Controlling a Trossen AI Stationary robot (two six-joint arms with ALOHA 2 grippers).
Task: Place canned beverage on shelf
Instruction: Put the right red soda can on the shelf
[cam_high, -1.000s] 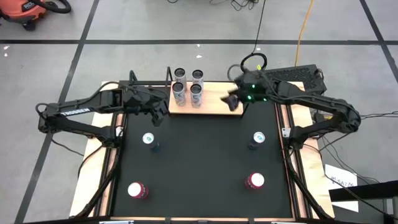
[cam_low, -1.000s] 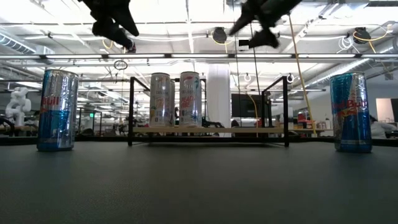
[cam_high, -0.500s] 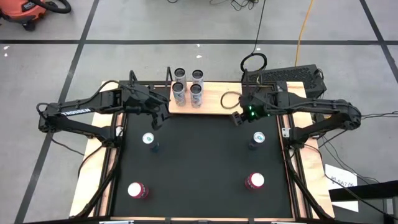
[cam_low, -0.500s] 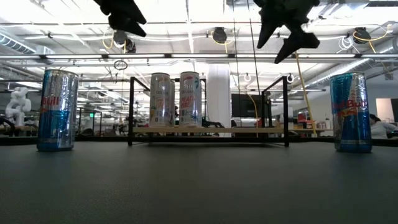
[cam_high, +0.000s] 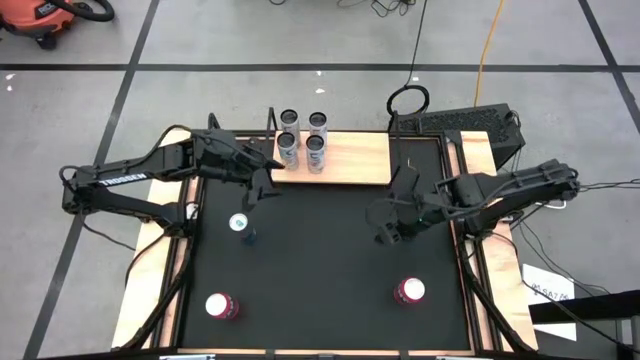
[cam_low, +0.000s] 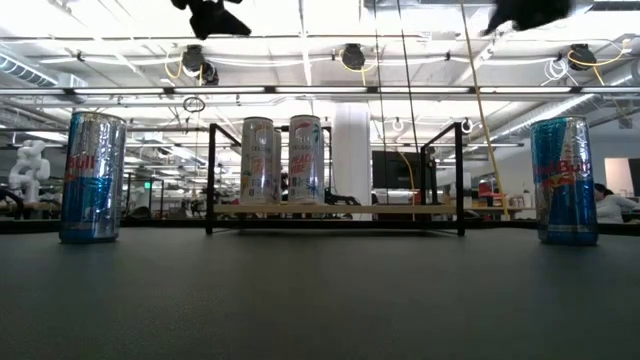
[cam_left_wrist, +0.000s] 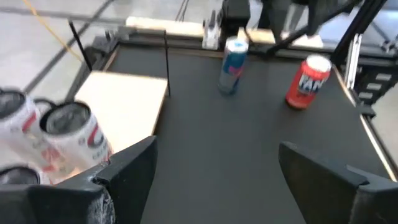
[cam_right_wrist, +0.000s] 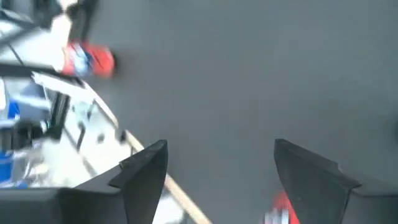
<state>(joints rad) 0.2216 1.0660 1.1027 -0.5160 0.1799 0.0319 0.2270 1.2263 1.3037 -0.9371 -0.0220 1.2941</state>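
**Four cans shelved, four still on the table**

The shelf (cam_high: 345, 158) sits at the table's far edge, its light-wood board carrying four slim cans (cam_high: 302, 140) clustered at its left end, which leaves the right half bare for more. The remaining canned beverages stand on the black tabletop (cam_high: 320, 270): a blue-and-silver can (cam_high: 240, 224) on the left, a red can (cam_high: 219, 305) near the front left corner, and another red can (cam_high: 409, 291) at front right. A second blue can (cam_low: 565, 180) shows in the low view; from above, the right arm hides it.

The left gripper (cam_high: 262, 185) hovers just off the shelf's left front corner, fingers spread and holding nothing. The right gripper (cam_high: 385, 218) hangs over the table's right middle, likewise spread wide and empty, apparently on its way to the red can at front right.
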